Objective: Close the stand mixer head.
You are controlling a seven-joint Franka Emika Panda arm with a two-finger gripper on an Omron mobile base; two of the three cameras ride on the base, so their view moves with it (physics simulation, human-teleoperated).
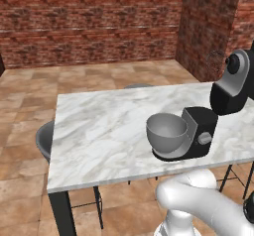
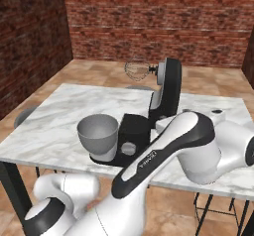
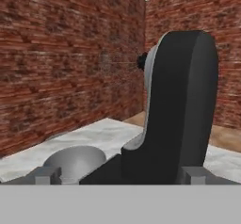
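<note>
Two grey fingertips (image 3: 47,175) sit wide apart at the bottom corners of the hand view, gripping nothing, just behind the mixer head (image 3: 181,110). That black head (image 2: 167,92) stands tilted up, nearly upright, at the centre of the right base view, its wire whisk (image 2: 137,69) pointing to the upper left. Below it sit the black base (image 1: 199,131) and grey bowl (image 1: 166,131), centre right on the marble table (image 1: 99,131).
</note>
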